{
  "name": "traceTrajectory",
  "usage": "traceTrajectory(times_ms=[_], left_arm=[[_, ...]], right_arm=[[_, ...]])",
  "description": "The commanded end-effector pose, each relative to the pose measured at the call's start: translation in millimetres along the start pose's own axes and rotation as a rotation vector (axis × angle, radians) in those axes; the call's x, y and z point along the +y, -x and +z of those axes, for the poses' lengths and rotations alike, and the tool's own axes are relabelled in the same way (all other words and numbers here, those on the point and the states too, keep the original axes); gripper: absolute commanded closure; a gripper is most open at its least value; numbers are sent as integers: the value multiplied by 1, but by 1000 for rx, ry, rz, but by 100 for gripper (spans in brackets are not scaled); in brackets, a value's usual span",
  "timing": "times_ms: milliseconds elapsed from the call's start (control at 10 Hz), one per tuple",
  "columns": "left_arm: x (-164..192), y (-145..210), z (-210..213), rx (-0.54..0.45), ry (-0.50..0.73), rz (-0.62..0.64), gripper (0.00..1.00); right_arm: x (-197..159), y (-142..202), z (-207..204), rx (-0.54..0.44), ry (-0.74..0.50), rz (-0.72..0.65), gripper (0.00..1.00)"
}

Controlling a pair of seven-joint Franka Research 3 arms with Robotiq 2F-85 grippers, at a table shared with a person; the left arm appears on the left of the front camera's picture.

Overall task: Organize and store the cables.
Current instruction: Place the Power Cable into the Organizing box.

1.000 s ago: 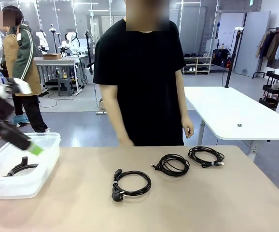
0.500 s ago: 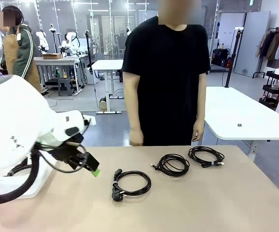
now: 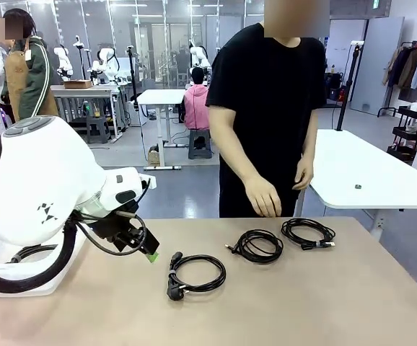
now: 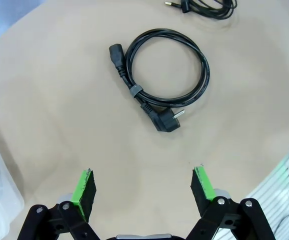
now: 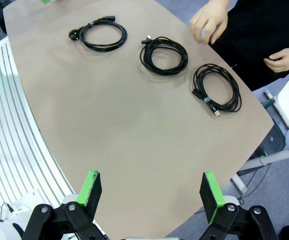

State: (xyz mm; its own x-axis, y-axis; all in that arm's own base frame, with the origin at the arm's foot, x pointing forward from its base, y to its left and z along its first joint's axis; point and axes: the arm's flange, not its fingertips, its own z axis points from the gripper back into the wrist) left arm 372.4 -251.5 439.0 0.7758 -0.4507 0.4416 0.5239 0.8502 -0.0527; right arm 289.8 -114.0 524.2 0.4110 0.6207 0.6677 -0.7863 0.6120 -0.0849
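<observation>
Cable (image 4: 136,91) lies coiled flat, both plugs toward left hand (image 4: 144,182).

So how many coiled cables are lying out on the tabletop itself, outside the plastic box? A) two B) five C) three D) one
C: three coils lie apart on the table: the power cord, the middle cable and the right-hand cable.
</observation>
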Motion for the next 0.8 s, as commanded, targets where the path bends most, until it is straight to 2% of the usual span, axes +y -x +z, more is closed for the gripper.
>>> traceTrajectory(times_ms=[0,200,400,700], left_arm=[[1,8,4,-7,7,7,3],[1,1,1,-1,-1,2,3],[-9,-36,-28,42,8,202,3],[-3,-59,-72,149,-10,471,3]], right_arm=[[0,1,1,-4,-1,4,0],[0,1,1,-4,-1,4,0],[0,1,1,-4,-1,4,0],[0,1,1,-4,-1,4,0]])
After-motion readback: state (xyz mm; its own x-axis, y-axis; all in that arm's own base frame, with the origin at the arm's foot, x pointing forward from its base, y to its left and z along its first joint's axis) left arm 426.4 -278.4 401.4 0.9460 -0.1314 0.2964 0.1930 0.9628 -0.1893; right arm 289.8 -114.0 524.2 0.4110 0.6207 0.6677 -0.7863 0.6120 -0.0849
